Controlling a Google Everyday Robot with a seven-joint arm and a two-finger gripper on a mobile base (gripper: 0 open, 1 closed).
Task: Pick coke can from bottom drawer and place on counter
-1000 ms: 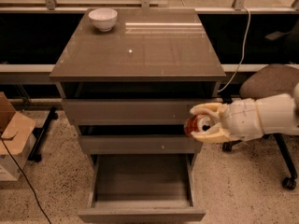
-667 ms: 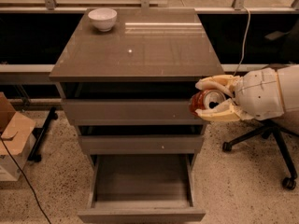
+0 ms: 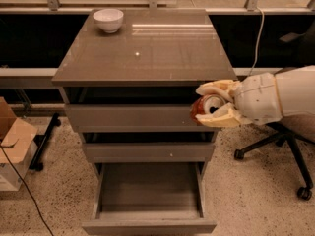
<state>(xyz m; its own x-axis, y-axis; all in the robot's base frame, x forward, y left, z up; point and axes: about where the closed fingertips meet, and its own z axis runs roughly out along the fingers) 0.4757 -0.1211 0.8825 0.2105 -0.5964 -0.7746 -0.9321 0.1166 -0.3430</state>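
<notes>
Pinching the coke can (image 3: 211, 104) between its two pale fingers, the gripper (image 3: 201, 105) hangs at the right side of the cabinet, level with the top drawer front and just below the counter (image 3: 147, 58) edge. The can lies tilted, its silver top facing the near side. The bottom drawer (image 3: 147, 225) stands pulled out. A white bowl (image 3: 108, 19) sits on the counter's far left corner. An office chair (image 3: 290, 142) stands at right.
</notes>
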